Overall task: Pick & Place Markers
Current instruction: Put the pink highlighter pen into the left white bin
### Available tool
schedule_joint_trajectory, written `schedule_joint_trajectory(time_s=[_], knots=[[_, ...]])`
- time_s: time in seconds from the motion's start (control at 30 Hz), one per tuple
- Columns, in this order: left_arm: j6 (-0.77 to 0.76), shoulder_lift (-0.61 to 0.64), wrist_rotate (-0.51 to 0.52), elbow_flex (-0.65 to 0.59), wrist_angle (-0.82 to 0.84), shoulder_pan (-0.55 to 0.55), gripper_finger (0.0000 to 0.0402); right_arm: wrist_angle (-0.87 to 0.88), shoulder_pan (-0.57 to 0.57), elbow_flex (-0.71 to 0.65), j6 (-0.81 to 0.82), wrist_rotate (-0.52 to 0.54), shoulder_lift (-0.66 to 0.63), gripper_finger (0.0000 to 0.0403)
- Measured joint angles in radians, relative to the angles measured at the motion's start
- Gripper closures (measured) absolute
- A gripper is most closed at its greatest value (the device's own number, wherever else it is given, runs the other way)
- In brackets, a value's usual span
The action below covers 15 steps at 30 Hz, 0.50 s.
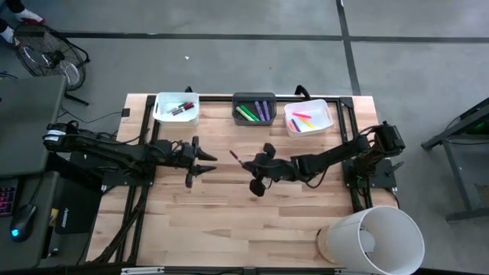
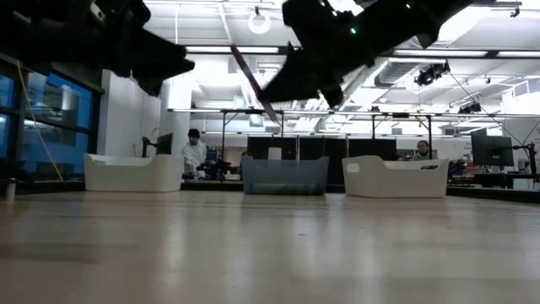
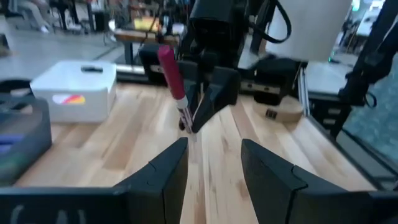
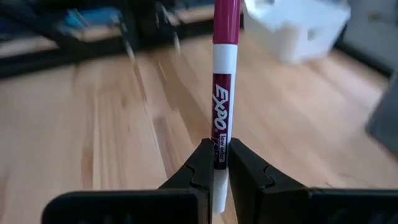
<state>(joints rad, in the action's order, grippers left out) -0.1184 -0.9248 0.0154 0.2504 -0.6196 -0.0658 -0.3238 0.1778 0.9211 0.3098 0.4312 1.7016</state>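
Wooden table [image 1: 229, 214] with three bins
A white bin [image 1: 176, 108], a grey bin [image 1: 254, 109] and another white bin [image 1: 308, 118] are lined along its far edge.

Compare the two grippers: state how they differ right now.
The right gripper is shut on a red marker, which sticks out past its fingertips; the left gripper is open and holds nothing. Seen from above, the right gripper sits near the table's middle, the left gripper left of it. Both hang above the wood, clear of the bins.

Right pincer [image 1: 246, 166] mid-bench [image 1: 229, 221] gripping a red marker [image 1: 237, 159]; left pincer [image 1: 205, 163] open nearby, three bins [image 1: 254, 109] behind
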Motion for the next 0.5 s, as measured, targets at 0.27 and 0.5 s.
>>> schedule_joint_trajectory(time_s=[0.27,0.5], knots=[[0.006,-0.002,0.102,0.01,-0.115,0.0,0.0254,-0.204,-0.038,0.001,-0.171,-0.051,0.0,0.0377],[0.072,-0.026,0.133,0.082,-0.127,0.0,0.0254,-0.288,-0.071,0.002,-0.208,-0.125,-0.001,0.0376]])
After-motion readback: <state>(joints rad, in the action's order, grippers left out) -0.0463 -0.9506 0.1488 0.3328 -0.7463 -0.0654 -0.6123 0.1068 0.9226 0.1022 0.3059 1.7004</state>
